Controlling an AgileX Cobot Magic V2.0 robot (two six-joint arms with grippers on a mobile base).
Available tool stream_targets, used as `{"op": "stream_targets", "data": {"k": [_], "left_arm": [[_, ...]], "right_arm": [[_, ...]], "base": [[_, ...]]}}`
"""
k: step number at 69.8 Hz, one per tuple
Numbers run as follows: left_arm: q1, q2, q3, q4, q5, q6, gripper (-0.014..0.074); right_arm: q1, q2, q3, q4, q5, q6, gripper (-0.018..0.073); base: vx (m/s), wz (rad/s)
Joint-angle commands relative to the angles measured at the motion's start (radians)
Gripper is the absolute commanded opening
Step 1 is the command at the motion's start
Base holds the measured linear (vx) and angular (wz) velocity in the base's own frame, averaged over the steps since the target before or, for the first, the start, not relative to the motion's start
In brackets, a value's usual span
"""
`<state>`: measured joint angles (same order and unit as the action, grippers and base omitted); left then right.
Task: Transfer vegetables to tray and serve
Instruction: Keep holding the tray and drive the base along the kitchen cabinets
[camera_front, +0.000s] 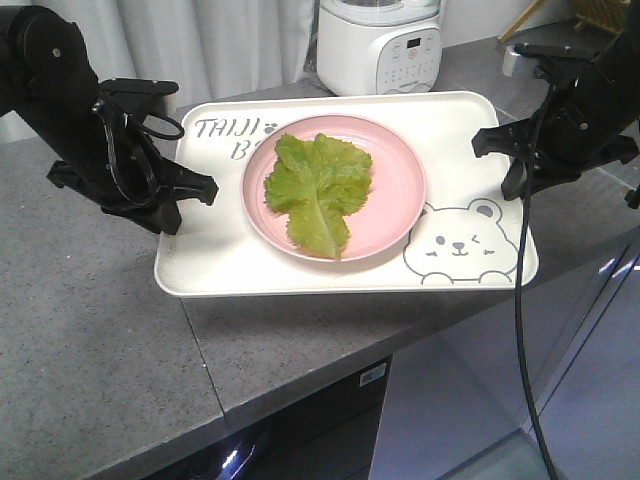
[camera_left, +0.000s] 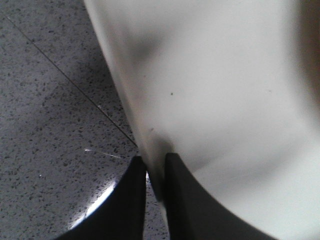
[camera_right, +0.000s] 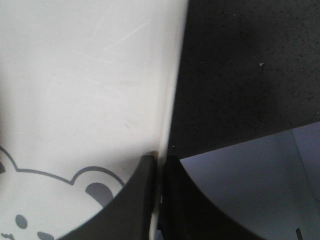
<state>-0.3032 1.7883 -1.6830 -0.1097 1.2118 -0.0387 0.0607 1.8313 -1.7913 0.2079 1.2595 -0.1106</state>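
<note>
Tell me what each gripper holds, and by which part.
Both hold the tray. The left gripper pinches its rim on the lettering side; the right gripper pinches the rim beside the bear.

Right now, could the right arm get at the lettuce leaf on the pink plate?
Probably not as it stands: the right gripper is clamped on the rim of the tray. Nothing lies over the lettuce leaf, so it could likely reach after letting go.

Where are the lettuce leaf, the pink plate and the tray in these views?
lettuce leaf (camera_front: 320, 190): front view, middle of the leaf.
pink plate (camera_front: 400, 175): front view, bare right side of the plate.
tray (camera_front: 225, 250): front view, bare cream floor near its left edge.
</note>
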Motion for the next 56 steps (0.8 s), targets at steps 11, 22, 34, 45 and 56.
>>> {"op": "stream_targets", "data": {"k": [11,22,34,45,56], "left_arm": [[-0.017,-0.059,-0.031,-0.072,-0.048,0.025,-0.0006],[-0.017,-0.059,-0.031,-0.072,-0.048,0.025,-0.0006],[-0.017,-0.059,-0.031,-0.072,-0.048,0.025,-0.0006],[-0.017,-0.059,-0.031,-0.072,-0.048,0.025,-0.0006],[-0.017,-0.059,-0.031,-0.072,-0.048,0.025,-0.0006]], "right_arm": [[0.007,-0.06,-0.028,0.067,0.023,-0.024,-0.001],[0.007,-0.06,-0.028,0.067,0.023,-0.024,-0.001],[0.007,-0.06,-0.028,0.067,0.023,-0.024,-0.001],[0.007,-0.06,-0.028,0.067,0.023,-0.024,-0.001],[0.007,-0.06,-0.028,0.067,0.023,-0.024,-0.001]], "base": [[-0.02,-0.16],[-0.02,-0.14],[-0.01,-0.15],[-0.02,-0.16],[-0.02,-0.18]]}}
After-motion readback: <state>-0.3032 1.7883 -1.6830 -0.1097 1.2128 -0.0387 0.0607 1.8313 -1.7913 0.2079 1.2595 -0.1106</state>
